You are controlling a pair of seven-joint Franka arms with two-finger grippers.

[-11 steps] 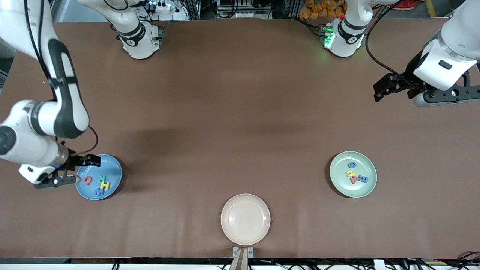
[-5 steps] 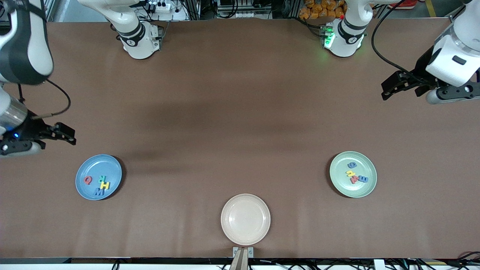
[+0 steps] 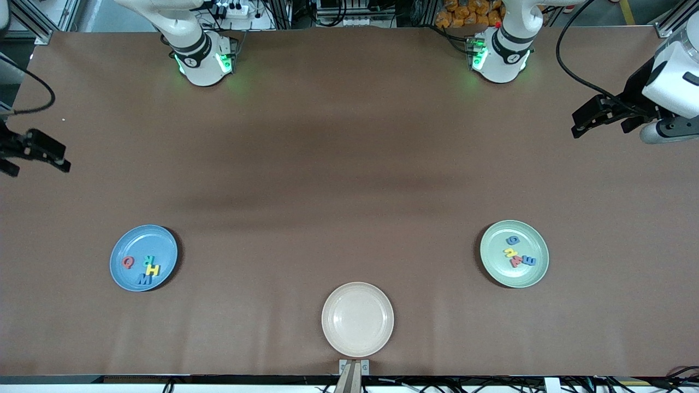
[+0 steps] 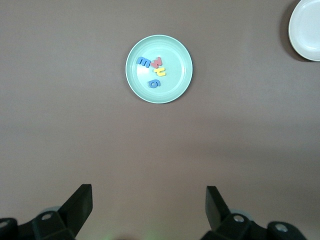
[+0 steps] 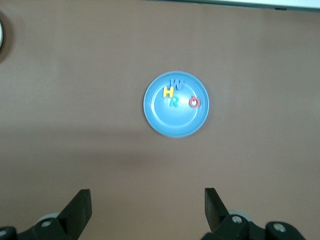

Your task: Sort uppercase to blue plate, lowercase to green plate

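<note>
Both grippers, left gripper (image 3: 592, 117) and right gripper (image 3: 38, 153), are hanging wide and empty over bare table. Uppercase letters (image 3: 143, 267) are sitting in the blue plate (image 3: 121, 246), lowercase letters (image 3: 517, 253) in the green plate (image 3: 536, 275). I'm judging only a careless sweep nudging a plate could undo it.

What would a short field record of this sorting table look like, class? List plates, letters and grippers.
blue plate: holds red Q, teal R, yellow H, blue W
green plate: holds blue g, yellow h, red w, blue E shape
beige plate: no letters, nearest the front camera
left gripper: open, empty, over bare table
right gripper: open, empty, over bare table
loose letters on table: none seen
</note>
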